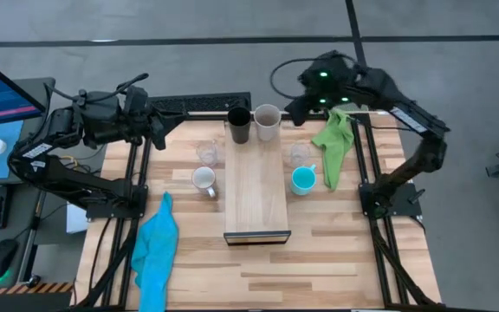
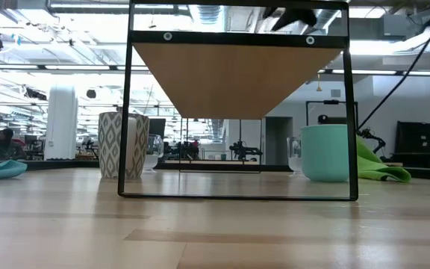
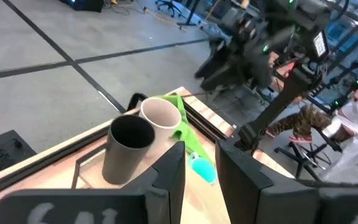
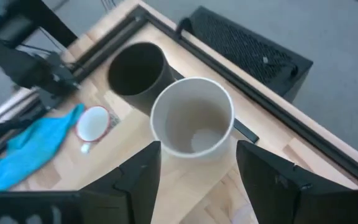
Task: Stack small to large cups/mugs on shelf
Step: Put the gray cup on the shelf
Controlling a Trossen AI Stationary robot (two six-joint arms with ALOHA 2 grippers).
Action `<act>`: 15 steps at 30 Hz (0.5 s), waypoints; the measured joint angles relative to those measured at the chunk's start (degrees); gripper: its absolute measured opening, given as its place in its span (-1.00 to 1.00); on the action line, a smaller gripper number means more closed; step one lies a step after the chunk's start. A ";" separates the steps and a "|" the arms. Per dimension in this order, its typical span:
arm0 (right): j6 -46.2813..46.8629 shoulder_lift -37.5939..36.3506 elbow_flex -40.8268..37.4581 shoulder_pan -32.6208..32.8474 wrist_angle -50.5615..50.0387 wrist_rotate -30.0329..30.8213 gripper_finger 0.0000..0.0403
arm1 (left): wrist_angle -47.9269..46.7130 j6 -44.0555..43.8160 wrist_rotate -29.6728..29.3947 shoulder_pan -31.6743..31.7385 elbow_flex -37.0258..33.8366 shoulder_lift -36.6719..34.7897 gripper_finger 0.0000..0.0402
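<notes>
Shelf [image 1: 256, 195]: black cup [image 1: 239, 126] & beige-grey cup [image 1: 267, 121] side by side at its far end. Right hand [image 4: 197, 168] spread, fingers near beige-grey cup w/o touching. Left hand [image 3: 199, 171] empty, slightly parted, off shelf's far-left corner.

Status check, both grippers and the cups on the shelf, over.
Right gripper open, hovering over beige-grey cup. Left gripper empty, waiting at table's far left. Black cup and beige-grey cup on shelf; other four cups on table. Nothing in the way.
</notes>
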 joint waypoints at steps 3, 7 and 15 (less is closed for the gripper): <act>0.32 -3.50 0.04 1.72 -1.88 -0.01 0.14 | -1.31 -0.16 2.39 0.00 0.00 0.00 -0.60; 2.88 -5.99 0.09 6.92 -2.62 1.30 0.14 | -3.57 -1.58 3.70 -0.02 0.00 0.00 -0.60; 3.32 0.57 0.05 19.51 2.45 6.69 0.14 | -12.53 -5.67 8.31 -0.02 0.00 0.02 -0.60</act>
